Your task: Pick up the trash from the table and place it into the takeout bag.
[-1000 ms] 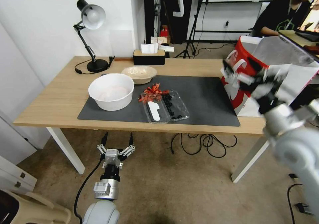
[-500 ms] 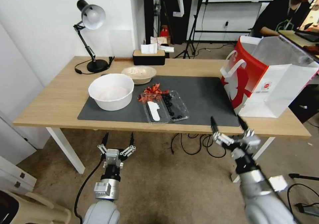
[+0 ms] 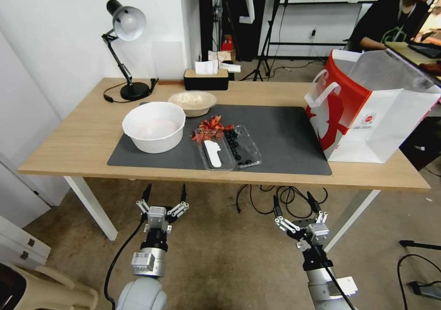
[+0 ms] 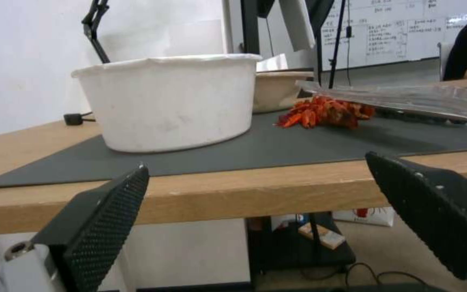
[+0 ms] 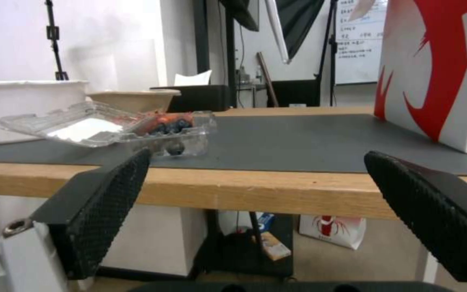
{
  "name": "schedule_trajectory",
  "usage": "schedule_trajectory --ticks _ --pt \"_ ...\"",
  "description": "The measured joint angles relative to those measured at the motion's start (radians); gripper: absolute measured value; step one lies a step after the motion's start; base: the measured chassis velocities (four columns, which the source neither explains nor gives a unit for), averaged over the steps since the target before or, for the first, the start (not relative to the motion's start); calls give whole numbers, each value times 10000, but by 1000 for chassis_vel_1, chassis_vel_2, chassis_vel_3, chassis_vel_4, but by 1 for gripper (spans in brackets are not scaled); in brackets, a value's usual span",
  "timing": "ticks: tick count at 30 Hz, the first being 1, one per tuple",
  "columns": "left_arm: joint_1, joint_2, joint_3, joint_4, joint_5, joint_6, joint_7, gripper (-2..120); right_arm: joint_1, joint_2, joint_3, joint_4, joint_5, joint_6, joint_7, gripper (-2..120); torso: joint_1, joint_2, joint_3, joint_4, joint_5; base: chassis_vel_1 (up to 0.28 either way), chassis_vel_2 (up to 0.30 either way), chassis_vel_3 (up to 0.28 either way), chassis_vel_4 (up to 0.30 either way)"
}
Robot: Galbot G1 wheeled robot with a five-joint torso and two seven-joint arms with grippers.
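1. Two grippers are held in front of the near edge of the table (image 3: 73, 144), both over the floor and holding nothing.
2. The left gripper (image 3: 164, 194) sits in front of the table's left half, its jaws spread wide; in the left wrist view its textured fingers (image 4: 106, 213) frame the table edge with empty space between them.
3. The right gripper (image 3: 294, 201) sits in front of the right half, near a white table leg, jaws also spread wide and empty; its fingers (image 5: 109, 198) stand far apart in the right wrist view.
4. On the dark grey mat (image 3: 285, 135), the shallow beige bowl (image 3: 192, 102) rests at the far edge, just behind the large white bowl (image 3: 154, 126).
5. A heap of red scraps (image 3: 210, 128) lies on the mat, touching the far end of the clear tray with dark berries (image 3: 228, 147).
6. The takeout bag (image 3: 367, 112) stands upright and open at the table's right end, partly on the mat's right edge, well apart from the bowls.
7. A black desk lamp (image 3: 126, 48) stands at the far left corner, and a dark tissue box (image 3: 206, 78) sits along the far edge.
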Motion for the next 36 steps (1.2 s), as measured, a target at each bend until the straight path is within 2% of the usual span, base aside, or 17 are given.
schedule_trajectory --ticks 15,21,28,30,32,33,34,36 --pt "122 53 -101 -206 67 -12 18 100 58 -13 -141 150 -30 -119 35 100 0 -2 0 0 0 0 0 0 0" --pt "86 383 -161 -911 410 190 105 100 -87 -23 8 474 -3 -268 167 100 0 -2 0 0 0 0 0 0 0" --pt "-425 1220 -202 -1627 270 970 246 100 -319 39 92 716 -14 -324 133 100 0 -2 0 -3 -2 0 0 0 0" --pt "-673 1657 -408 -2114 -165 1528 316 100 -233 -40 -70 698 -24 -430 46 100 0 -2 0 -1 -1 0 0 0 0" --pt "-764 1792 -505 -2225 -284 1663 343 100 -173 -87 -155 682 -23 -484 27 100 0 -1 0 0 0 0 0 0 0" --pt "-997 2131 -721 -2422 -601 1953 390 100 -36 -187 -317 641 -24 -592 2 100 0 -2 1 2 0 0 0 0 0" --pt "-997 2131 -721 -2422 -601 1953 390 100 -36 -187 -317 641 -24 -592 2 100 0 -2 1 2 0 0 0 0 0" --pt "-1436 2603 -860 -2512 -1054 2235 405 100 59 -237 -450 604 -24 -661 -32 100 0 -2 0 4 4 0 0 0 0"
